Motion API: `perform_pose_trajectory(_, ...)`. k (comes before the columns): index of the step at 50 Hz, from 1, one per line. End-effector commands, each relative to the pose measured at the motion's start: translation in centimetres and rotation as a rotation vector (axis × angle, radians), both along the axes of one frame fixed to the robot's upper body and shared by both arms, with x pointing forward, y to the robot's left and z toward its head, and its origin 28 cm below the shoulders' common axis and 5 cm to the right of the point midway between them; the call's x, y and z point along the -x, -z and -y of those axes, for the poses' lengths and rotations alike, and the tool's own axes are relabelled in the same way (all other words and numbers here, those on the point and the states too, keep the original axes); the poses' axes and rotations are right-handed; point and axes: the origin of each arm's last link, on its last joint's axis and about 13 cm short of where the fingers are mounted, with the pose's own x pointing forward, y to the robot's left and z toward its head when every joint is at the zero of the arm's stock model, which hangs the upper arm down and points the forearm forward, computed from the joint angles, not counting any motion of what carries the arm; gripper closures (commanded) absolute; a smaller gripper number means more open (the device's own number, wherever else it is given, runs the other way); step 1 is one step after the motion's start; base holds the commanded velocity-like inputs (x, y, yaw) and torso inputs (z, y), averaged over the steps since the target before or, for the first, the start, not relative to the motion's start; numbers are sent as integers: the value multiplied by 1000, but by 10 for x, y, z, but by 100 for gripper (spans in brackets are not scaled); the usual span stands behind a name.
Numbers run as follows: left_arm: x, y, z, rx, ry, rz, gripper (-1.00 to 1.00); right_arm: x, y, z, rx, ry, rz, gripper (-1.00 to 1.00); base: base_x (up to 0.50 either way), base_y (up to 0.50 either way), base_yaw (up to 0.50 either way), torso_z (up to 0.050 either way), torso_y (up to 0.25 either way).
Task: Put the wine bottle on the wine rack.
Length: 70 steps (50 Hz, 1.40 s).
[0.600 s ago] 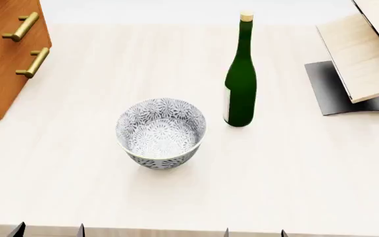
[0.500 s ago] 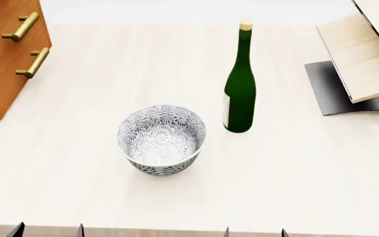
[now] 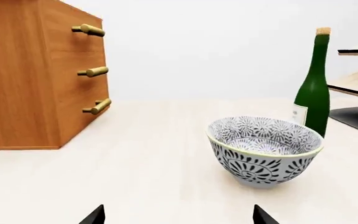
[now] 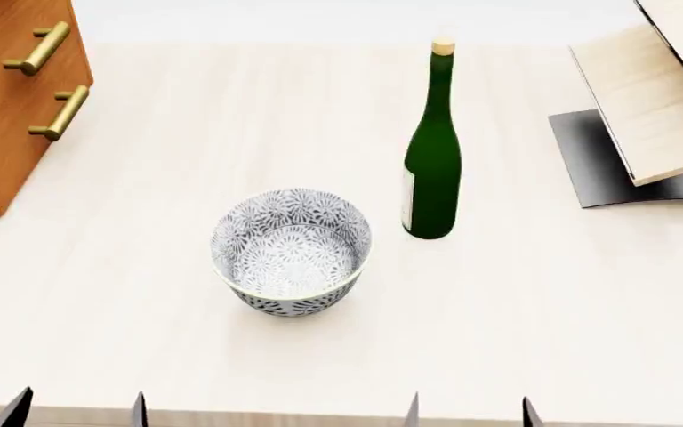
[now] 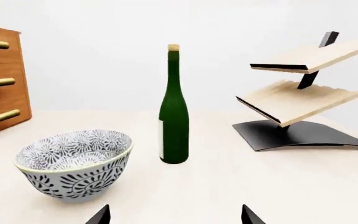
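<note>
The wine bottle (image 4: 432, 169) stands upright near the middle of the table, dark green with a tan cork and a white label; it also shows as the bottle (image 5: 173, 122) and the bottle (image 3: 312, 98) in the wrist views. The wine rack (image 4: 656, 98), two tilted light wood boards on a curved grey base, stands at the right edge, seen whole as the rack (image 5: 300, 100). My left gripper (image 4: 78, 411) and right gripper (image 4: 471, 413) sit at the table's near edge, only their dark fingertips showing. Both are open, with nothing between their fingers, well short of the bottle.
A patterned grey-white bowl (image 4: 291, 250) sits just left of and nearer than the bottle. A brown wooden drawer cabinet (image 4: 10, 98) with brass handles stands at the far left. The pale wooden table (image 4: 532, 302) stretches between them.
The bottle and bowl shifted slightly, so they sit a little lower in the picture. Both grippers' fingertips now reach a bit further into view.
</note>
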Motion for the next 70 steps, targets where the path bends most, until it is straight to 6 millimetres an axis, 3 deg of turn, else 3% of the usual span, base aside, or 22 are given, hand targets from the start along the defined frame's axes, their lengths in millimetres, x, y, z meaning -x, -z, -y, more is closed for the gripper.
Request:
perform_pose_trajectory(1, 22, -26, 4, -7, 11, 124, -100, 23, -31, -2, -11, -25, 146, -100, 0, 0, 0, 0, 0)
perform_pose_trajectory(10, 50, -49, 5, 1, 14, 251, -100, 47, -55, -5, 9, -43, 281, -100, 0, 0, 0, 0, 0)
perform_pose_trajectory(22, 81, -79, 9, 2, 32, 408, -100, 75, -103, -2, -20, -59, 463, -100, 0, 0, 0, 0, 0)
perform_pose_trajectory(34, 101, -83, 9, -1, 21, 499, -100, 87, -100, -3, -31, -79, 489, -100, 0, 0, 0, 0, 0)
perform_pose_trajectory(70, 98, -80, 12, -8, 34, 489, -100, 89, -98, -6, -32, -99, 480, -100, 93, 0, 0, 0, 0)
